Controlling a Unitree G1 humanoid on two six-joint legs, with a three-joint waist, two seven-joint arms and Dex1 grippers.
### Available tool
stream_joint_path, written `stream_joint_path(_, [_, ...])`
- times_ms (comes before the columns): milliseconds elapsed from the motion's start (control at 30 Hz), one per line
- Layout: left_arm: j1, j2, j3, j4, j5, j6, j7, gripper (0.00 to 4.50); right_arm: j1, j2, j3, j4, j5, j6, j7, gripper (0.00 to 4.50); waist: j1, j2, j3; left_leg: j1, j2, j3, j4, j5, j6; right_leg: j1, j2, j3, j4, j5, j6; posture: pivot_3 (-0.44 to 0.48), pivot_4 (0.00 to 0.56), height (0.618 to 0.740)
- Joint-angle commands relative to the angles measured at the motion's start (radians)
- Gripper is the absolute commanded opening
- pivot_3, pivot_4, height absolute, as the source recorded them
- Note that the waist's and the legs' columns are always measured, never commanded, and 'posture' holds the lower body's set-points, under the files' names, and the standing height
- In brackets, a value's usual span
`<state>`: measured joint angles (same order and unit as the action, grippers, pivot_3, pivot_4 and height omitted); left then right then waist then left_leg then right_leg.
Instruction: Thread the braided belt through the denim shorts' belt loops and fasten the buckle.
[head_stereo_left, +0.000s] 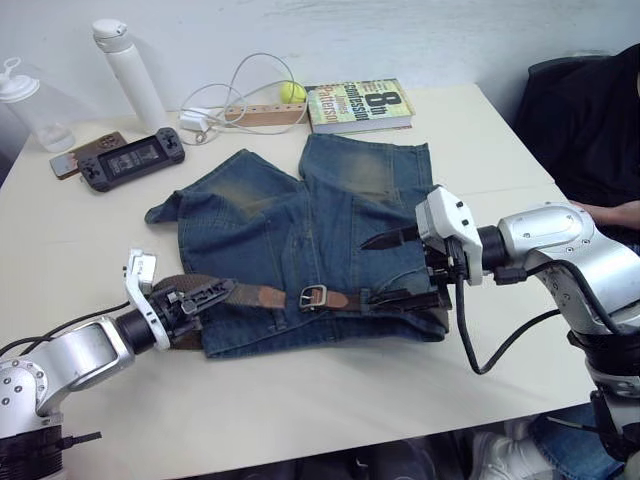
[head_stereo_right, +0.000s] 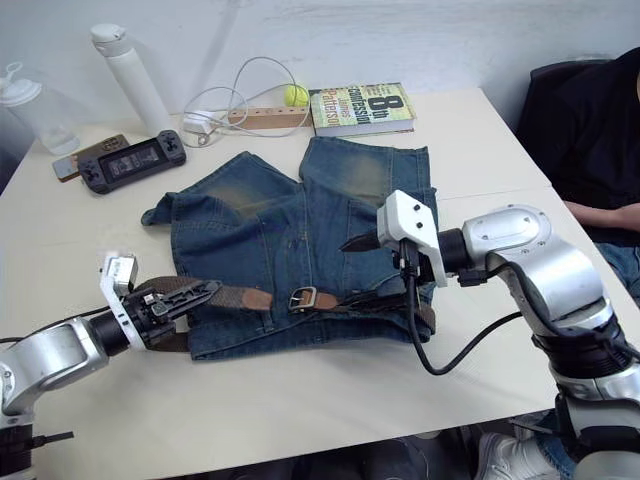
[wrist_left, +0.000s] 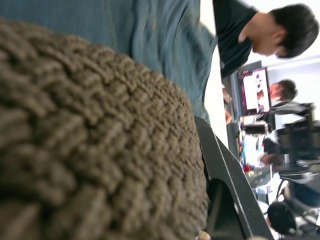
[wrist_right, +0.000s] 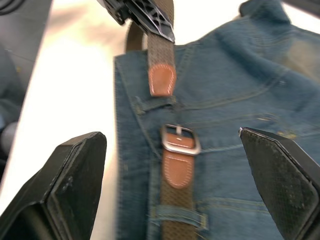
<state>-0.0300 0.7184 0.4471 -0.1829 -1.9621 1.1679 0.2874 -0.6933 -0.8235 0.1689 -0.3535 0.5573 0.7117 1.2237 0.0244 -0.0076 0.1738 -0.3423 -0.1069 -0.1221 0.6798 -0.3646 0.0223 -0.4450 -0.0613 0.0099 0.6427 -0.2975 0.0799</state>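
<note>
shorts: the denim shorts (head_stereo_left: 300, 250) lie flat on the white tabletop (head_stereo_left: 330, 400), waistband toward the robot, legs pointing away
belt: the braided belt (head_stereo_left: 250, 295) runs along the waistband; its lighter brown tip (wrist_right: 161, 80) lies just short of the buckle (head_stereo_left: 314, 296), not yet through it
belt loops: one of the belt loops (wrist_right: 177, 216) crosses the strap near the buckle in the right wrist view
left hand: the left hand (head_stereo_left: 205, 293) pinches the belt's free end at the shorts' left edge, fingers pressed onto the weave
right hand: the right hand (head_stereo_left: 405, 268) hovers over the waistband's right side, fingers (wrist_right: 75, 175) spread wide and holding nothing
in the way: the left hand covers part of the strap behind the tip
around: a book (head_stereo_left: 358, 105), a yellow ball (head_stereo_left: 292, 92), a white cable (head_stereo_left: 240, 90), a white bottle (head_stereo_left: 130, 75), a clear bottle (head_stereo_left: 30, 105) and a handheld game console (head_stereo_left: 130, 158) at the far edge
person: someone in dark clothing (head_stereo_left: 590, 130) sits at the robot's right
</note>
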Motion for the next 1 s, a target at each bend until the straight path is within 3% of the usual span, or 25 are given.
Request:
stream_joint_path(33, [0.017,0.017,0.033,-0.02,-0.01,-0.033,0.004,0.0,-0.006,-0.008,-0.002,-0.037,-0.008,0.012,-0.019,4.48,0.002,0.0,0.0,0.0,0.0,0.0,0.0,0.0,0.0,0.0,0.0,0.0,0.0,0.0,0.0,0.0,0.15,0.74])
stream_joint_path(333, [0.083,0.064,0.02,-0.079,-0.01,-0.086,0.048,0.0,-0.005,-0.019,0.026,-0.041,-0.033,0.013,-0.005,4.48,0.002,0.0,0.0,0.0,0.0,0.0,0.0,0.0,0.0,0.0,0.0,0.0,-0.001,0.0,0.0,0.0,0.15,0.74])
stream_joint_path(467, [0.103,0.11,-0.066,-0.119,-0.01,-0.125,0.12,0.0,-0.012,-0.013,0.023,-0.038,-0.037,0.011,-0.014,4.48,0.002,0.0,0.0,0.0,0.0,0.0,0.0,0.0,0.0,0.0,0.0,0.0,-0.001,0.0,0.0,0.0,0.15,0.74])
stream_joint_path(633, [0.075,0.058,-0.187,-0.196,0.029,-0.229,0.218,0.0,-0.02,-0.002,0.023,-0.016,-0.082,-0.032,-0.037,4.48,0.002,0.001,0.001,0.0,0.0,0.0,-0.001,-0.001,0.0,0.0,0.0,0.0,-0.001,0.0,0.0,0.0,0.15,0.74])
stream_joint_path(1000, [0.092,-0.121,-0.274,-0.288,0.061,-0.443,0.339,0.0,-0.02,0.007,0.015,-0.011,-0.084,-0.024,-0.044,4.48,0.005,0.001,0.001,-0.001,0.0,0.0,0.0,0.0,0.0,0.0,0.0,-0.001,-0.001,0.0,0.0,0.0,0.15,0.74])
